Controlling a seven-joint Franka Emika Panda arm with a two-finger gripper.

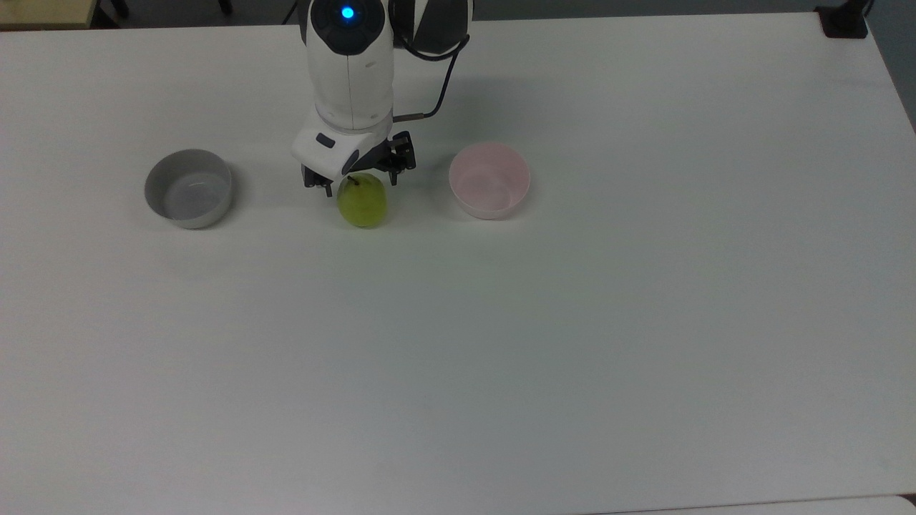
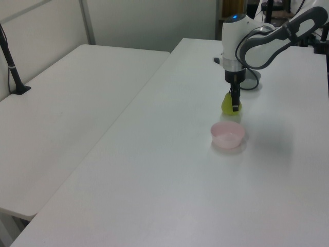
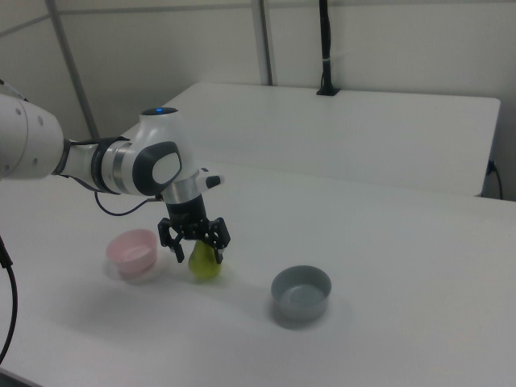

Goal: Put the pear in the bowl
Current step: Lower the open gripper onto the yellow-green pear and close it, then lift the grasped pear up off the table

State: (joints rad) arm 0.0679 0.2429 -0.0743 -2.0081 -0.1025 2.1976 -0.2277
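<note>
- White table (image 1: 572, 343): carries 3 small items in a row across the top view, all in its upper half.
- Pear (image 1: 363, 204): yellow-green, upright on the table with a short dark stem; in the top view it stands between the 2 bowls, apart from each. In the right view the pear (image 3: 205, 264) sits at 3 o'clock of the pink bowl; in the left view the pear (image 2: 227, 105) lies at 12 o'clock of that bowl, partly covered by a dark finger.
- Pink bowl (image 1: 489, 180): round, pale pink, at 3 o'clock of the pear in the top view, with nothing inside. It also appears in the left view (image 2: 227, 135) and in the right view (image 3: 133, 251).
- Grey bowl (image 1: 189, 188): similar in size, at 9 o'clock of the pear in the top view, well apart from it; in the right view the grey bowl (image 3: 301, 294) lies at 4 o'clock of the pear.
- Gripper (image 1: 360, 182): black, mounted on the white arm (image 1: 348, 71), pointing down over the pear's upper part. In the right view the gripper (image 3: 196, 250) has its jaws spread, 1 finger on each side of the pear's top; contact with the skin cannot be told.
- Second white table (image 2: 61, 118): stands at 9 o'clock of the working table in the left view.
</note>
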